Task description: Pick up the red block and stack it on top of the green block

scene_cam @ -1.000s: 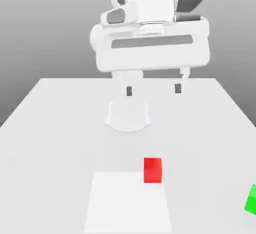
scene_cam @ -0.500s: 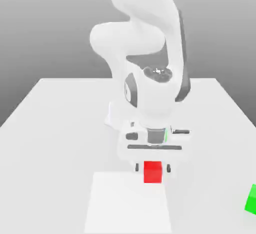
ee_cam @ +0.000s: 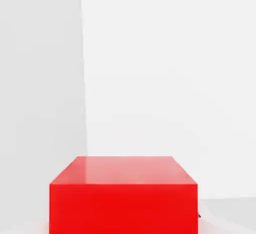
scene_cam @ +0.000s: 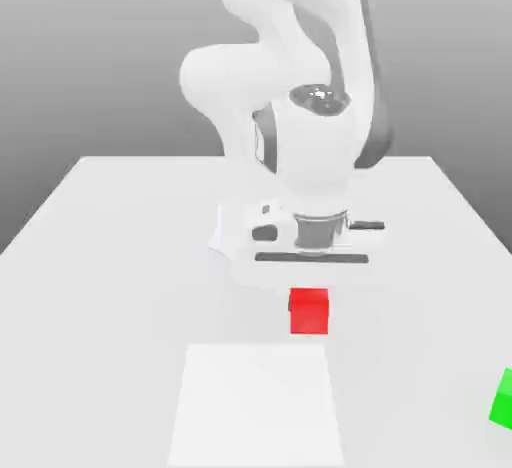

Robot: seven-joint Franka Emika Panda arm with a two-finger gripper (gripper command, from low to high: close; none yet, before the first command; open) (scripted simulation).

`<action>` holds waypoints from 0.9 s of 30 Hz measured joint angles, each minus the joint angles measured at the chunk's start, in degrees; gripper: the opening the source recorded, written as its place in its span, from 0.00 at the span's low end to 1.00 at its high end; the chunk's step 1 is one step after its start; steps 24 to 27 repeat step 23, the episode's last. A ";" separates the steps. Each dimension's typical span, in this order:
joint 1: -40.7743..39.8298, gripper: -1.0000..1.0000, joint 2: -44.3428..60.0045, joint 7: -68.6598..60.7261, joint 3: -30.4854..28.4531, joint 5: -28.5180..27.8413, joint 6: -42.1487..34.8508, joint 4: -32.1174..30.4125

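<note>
The red block (scene_cam: 309, 313) hangs just above the white table, directly under the robot's hand. My gripper (scene_cam: 309, 301) is shut on it, one finger on each side. In the hand view the red block (ee_cam: 123, 198) sits close up, its top face and one side showing. The green block (scene_cam: 503, 399) rests on the table at the exterior view's far right, near the front, cut off by the picture's edge. It lies well apart from the red block and the gripper.
The white table (scene_cam: 110, 256) spreads wide around the arm. A paler square patch (scene_cam: 255, 406) lies on it in front of the red block. The robot's round base (scene_cam: 255, 234) stands behind the hand.
The hand came down from high above the table onto the red block, the fingers shut on it, and the block now sits a little higher than before.
</note>
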 joint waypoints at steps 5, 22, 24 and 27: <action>4.59 0.00 5.63 -4.60 2.64 -4.64 -4.96 10.17; 13.51 1.00 26.35 -19.30 8.73 -9.27 -8.69 33.89; 13.51 1.00 26.35 -19.30 8.73 -9.27 -8.69 33.89; 13.51 1.00 26.35 -19.30 8.73 -9.27 -8.69 33.89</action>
